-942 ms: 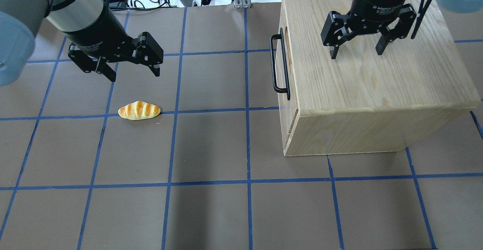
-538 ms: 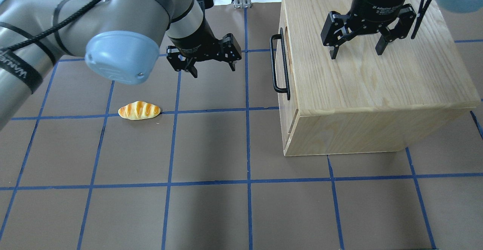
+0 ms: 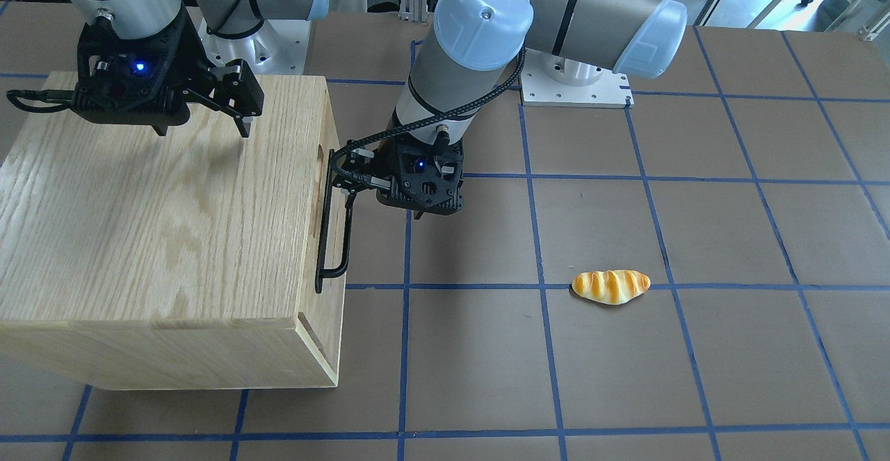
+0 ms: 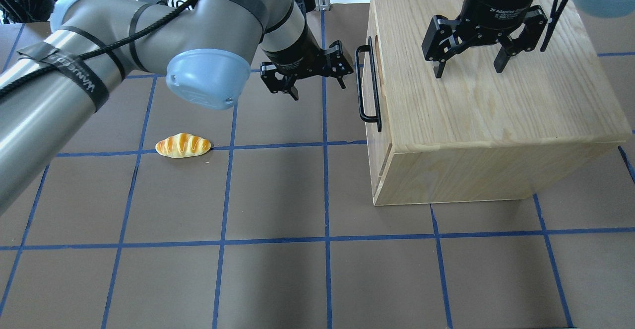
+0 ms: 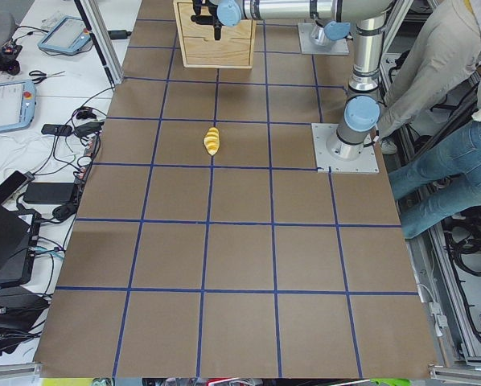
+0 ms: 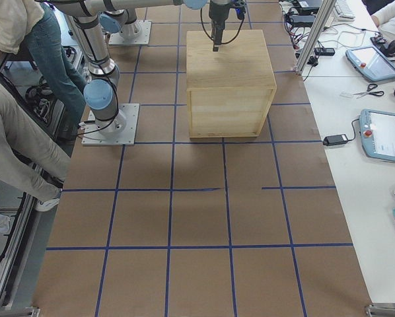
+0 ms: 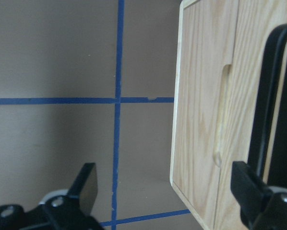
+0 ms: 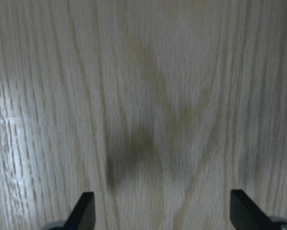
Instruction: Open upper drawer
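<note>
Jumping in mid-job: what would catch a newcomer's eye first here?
The big oak cabinet on the robot's right side, with the open right gripper hovering over its top. Next, the left gripper, fingers open, beside the upper drawer's black handle, not yet around it. A bread roll lies on the table, left side.

Brown surface (image 4: 278, 195) w/ blue tape grid. Directly on it:
- Oak-grain wood cabinet (image 4: 496, 96), robot's right half, sits flat across several grid squares.
- Small glazed bread roll (image 4: 183, 145), left half, lies lengthwise on a tape line, well apart from cabinet.
- Left arm's base plate (image 5: 346, 148) and right arm's base plate (image 6: 111, 124), both at robot's edge.
</note>
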{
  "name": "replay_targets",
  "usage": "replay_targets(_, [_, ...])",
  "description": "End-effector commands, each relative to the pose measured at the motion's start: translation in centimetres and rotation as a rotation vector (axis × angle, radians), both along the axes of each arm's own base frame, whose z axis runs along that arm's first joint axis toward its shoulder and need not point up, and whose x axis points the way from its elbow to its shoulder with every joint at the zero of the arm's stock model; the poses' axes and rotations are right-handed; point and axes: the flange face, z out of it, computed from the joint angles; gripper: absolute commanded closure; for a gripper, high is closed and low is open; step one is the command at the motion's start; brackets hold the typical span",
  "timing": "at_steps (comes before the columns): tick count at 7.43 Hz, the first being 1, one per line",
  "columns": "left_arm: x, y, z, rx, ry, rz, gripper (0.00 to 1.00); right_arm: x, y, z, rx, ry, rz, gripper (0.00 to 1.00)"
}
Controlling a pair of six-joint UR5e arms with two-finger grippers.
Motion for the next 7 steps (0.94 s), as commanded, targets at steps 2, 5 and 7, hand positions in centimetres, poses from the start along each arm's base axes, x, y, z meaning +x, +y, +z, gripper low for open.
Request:
replay_targets(2, [-0.7, -0.6, -2.3, 0.018, 0.007, -0.025, 0.0, 0.0, 0.0, 0.0, -0.001, 0.0, 0.0, 0.0])
replay_targets(5, [1.7, -1.1, -3.0, -0.03, -0.015, -0.091, 0.0, 0.0, 0.0, 0.0, -0.001, 0.0, 0.0, 0.0])
replay_targets(7, [7.4, -2.8, -1.7, -0.034, -0.019, 0.004, 0.0, 0.0, 0.0, 0.0, -0.001, 0.0, 0.0, 0.0])
